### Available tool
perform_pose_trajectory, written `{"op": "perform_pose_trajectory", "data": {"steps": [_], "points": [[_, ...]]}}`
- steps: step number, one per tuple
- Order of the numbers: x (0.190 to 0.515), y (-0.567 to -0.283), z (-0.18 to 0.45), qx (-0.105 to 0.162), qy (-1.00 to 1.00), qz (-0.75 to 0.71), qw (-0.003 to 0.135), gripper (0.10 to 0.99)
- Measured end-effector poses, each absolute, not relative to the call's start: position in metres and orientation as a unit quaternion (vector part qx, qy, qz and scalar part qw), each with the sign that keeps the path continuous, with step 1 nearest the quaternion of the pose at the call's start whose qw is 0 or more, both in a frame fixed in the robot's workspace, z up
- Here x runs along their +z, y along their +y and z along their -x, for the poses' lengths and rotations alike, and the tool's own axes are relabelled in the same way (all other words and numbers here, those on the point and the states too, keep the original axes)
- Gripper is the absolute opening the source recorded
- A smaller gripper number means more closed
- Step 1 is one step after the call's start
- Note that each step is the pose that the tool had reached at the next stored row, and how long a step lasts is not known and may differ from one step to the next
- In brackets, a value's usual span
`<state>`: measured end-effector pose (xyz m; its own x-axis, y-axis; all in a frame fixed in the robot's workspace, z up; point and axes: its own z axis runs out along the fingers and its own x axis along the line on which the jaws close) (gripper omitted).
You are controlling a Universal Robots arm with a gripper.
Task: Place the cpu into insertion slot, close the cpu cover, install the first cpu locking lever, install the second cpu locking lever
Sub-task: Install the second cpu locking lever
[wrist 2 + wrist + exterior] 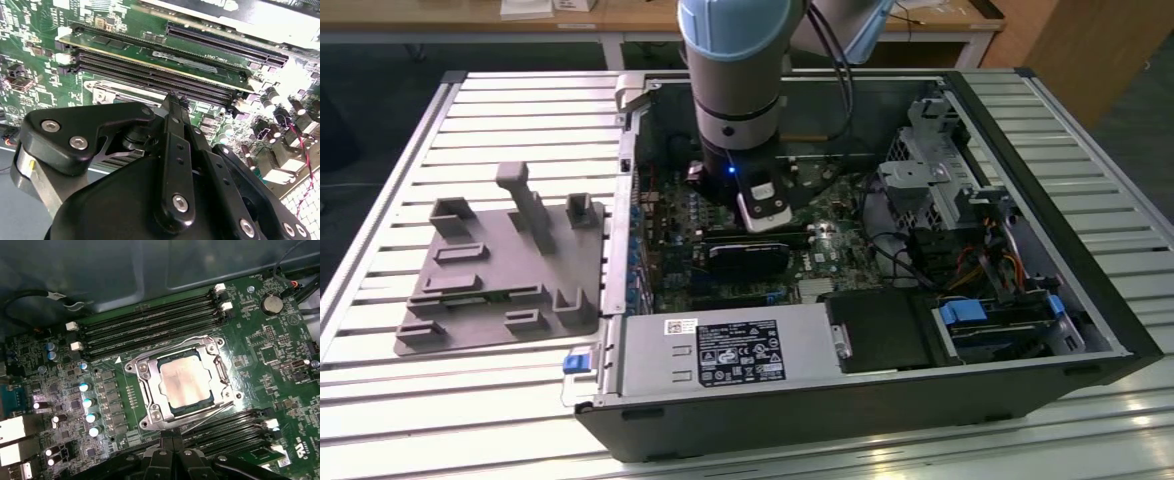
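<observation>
The cpu point(186, 382), a dull silver square, lies in the insertion slot point(171, 412), whose dark rim shows around it. The cpu cover point(149, 386), a silvery frame, lies flat over the chip's edges. One thin wire lever point(220, 366) runs along one side of the frame. A second lever point(212, 414) lies slanted along the opposite side. My gripper point(173, 449) hovers just off the socket's edge with its fingers together and nothing between them. In the second wrist view the gripper point(175, 100) hides most of the socket. In the exterior view the gripper point(762, 212) reaches down inside the open computer case point(1107, 340).
Black memory slots point(150, 325) flank the socket on two sides. A black card point(747, 252) sits just in front of the gripper. The power supply point(720, 352), drive cages point(941, 170) and cables point(987, 265) crowd the case. A grey fixture plate point(500, 270) lies at the exterior view's left.
</observation>
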<state>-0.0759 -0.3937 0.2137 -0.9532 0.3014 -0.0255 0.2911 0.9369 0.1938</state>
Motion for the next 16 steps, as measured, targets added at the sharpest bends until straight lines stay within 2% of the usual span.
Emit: {"op": "perform_pose_trajectory", "data": {"steps": [16], "points": [[0.197, -0.398, 0.085, 0.126, 0.98, -0.151, 0.023, 0.102]]}}
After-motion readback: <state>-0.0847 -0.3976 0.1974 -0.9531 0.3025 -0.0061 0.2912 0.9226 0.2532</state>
